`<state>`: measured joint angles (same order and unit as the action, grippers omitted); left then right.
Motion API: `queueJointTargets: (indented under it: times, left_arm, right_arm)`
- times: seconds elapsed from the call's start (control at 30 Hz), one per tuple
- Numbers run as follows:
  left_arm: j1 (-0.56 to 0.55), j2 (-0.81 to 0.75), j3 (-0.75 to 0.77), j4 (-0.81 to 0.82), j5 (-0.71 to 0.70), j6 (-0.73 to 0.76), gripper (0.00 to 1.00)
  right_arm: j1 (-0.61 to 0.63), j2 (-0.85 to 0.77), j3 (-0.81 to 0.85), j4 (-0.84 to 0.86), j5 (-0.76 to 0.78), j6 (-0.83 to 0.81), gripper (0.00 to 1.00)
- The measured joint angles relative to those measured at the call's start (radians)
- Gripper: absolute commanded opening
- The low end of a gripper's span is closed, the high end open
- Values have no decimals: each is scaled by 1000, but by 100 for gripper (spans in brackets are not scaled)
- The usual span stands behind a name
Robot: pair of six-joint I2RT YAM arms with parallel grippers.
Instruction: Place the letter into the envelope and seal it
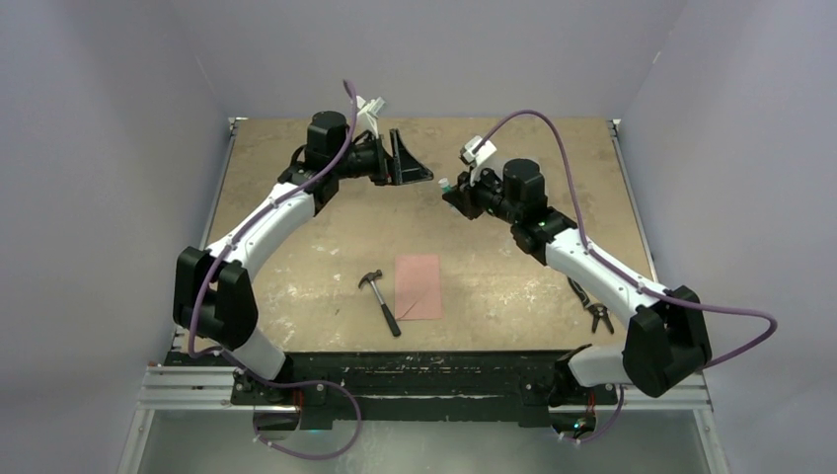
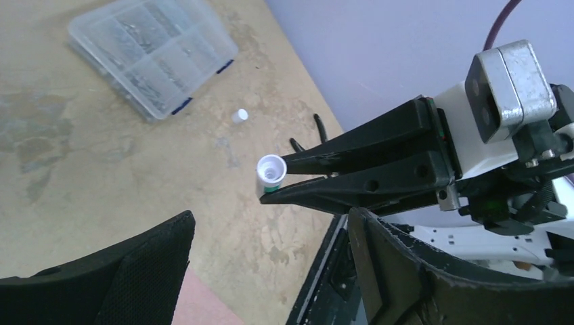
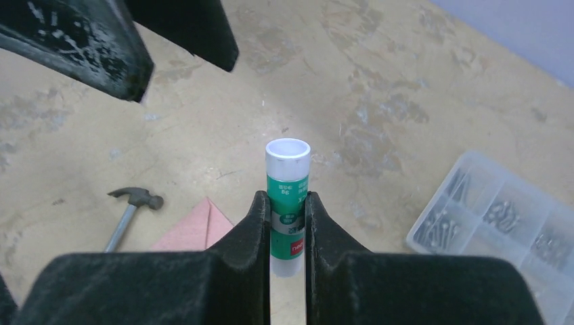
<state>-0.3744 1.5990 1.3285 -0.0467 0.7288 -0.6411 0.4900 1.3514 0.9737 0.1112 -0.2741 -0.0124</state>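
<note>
Holds uncapped glue stick (image 3: 288,162) mid-barrel in right gripper (image 3: 287,200); spreads left gripper (image 1: 410,163) wide at eleven o'clock. Calls for flap-edge pinch on likely light, limp envelope (image 1: 418,286) at six o'clock.

Arms raised, left gripper (image 1: 410,163) spread wide (right gripper (image 3: 285,205) clamps a glue stick (image 3: 288,169)).

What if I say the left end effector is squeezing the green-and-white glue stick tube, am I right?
No, the right end effector is squeezing the green-and-white glue stick tube; the right wrist view shows it.
</note>
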Motion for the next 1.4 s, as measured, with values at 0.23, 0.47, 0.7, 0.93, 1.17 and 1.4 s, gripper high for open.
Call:
queueJointTargets:
  times: [0.23,0.47,0.7,0.93,1.17,1.4]
  left_arm:
    - [-6,41,-17,56,107,-86,66]
    - [-6,93,-72,153,158,-236,61]
    - [-3,103,-83,139,157,-305,28]
    - [-6,108,-74,49,143,-307,43]
    - [-5,127,-73,-28,114,-318,43]
    - [0,129,-74,-23,109,-358,30]
  right_arm:
    - [35,7,30,5,-31,-170,0]
    - [94,14,61,-7,-11,-282,0]
    - [127,50,72,-37,53,-354,0]
    - [143,56,72,-76,75,-393,0]
    - [161,69,72,-107,110,-435,0]
    - [166,71,71,-108,122,-447,0]
